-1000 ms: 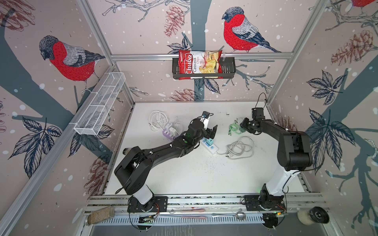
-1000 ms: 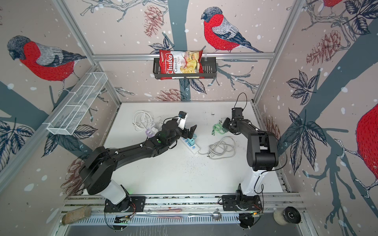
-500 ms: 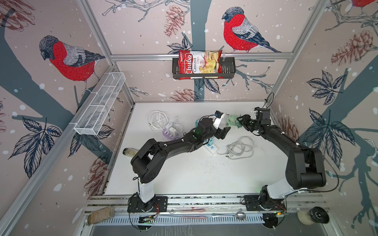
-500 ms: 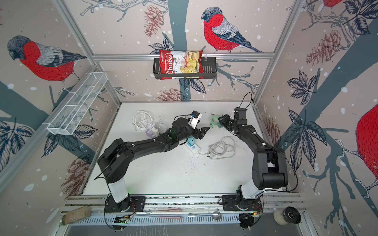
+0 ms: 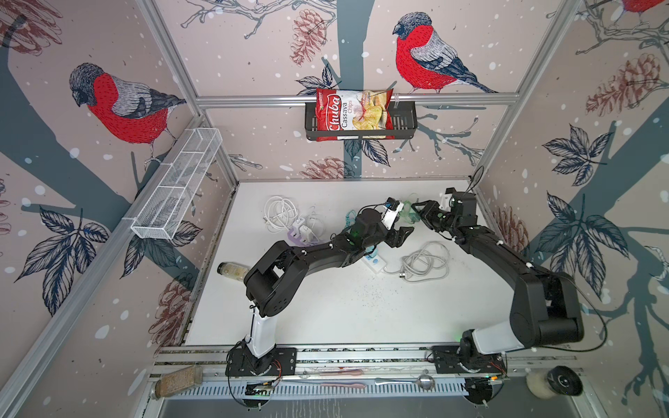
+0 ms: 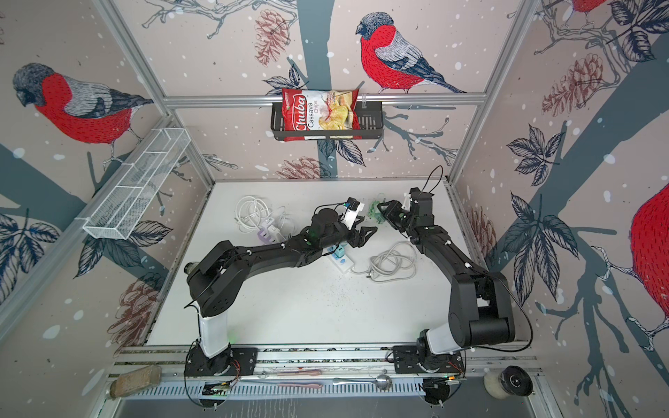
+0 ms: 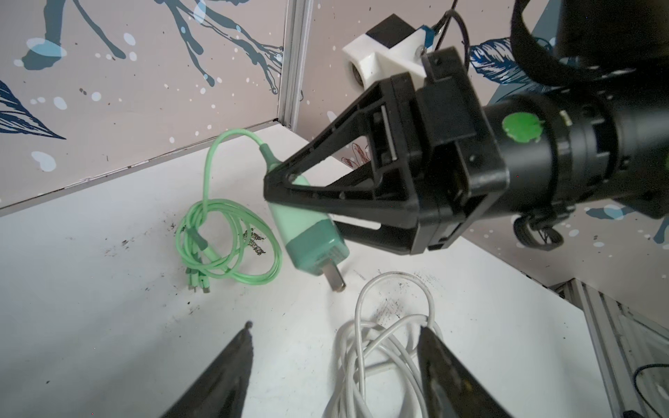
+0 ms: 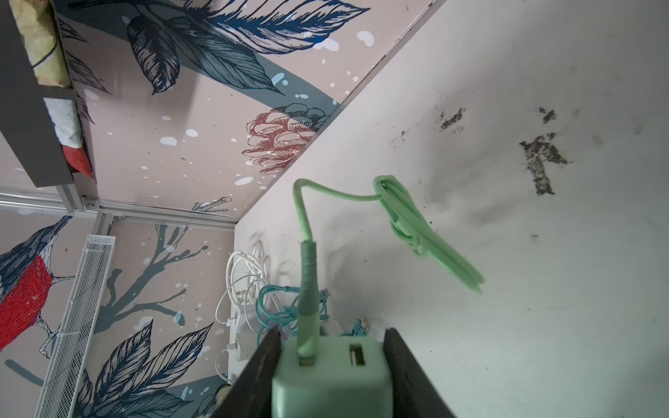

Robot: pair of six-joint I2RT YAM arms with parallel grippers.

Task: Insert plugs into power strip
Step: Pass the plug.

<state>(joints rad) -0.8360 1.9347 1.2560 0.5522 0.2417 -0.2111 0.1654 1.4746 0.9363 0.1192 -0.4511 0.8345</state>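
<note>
While your right gripper (image 8: 331, 347) clamps mint green plug (image 7: 307, 231) aloft, left gripper (image 7: 335, 327) gapes empty. Teal plug (image 6: 339, 252) looks seated in power strip (image 6: 344, 263); white plugs (image 5: 306, 231) loose; most remains.

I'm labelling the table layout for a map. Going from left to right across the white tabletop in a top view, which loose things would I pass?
small bottle on its side → white coiled cable → power strip → grey-white cord. The held mint green plug overlaps the cord's span, so it is left out.

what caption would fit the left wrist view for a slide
Right gripper grips the mint green plug, prongs exposed, across from the open left gripper.
</note>
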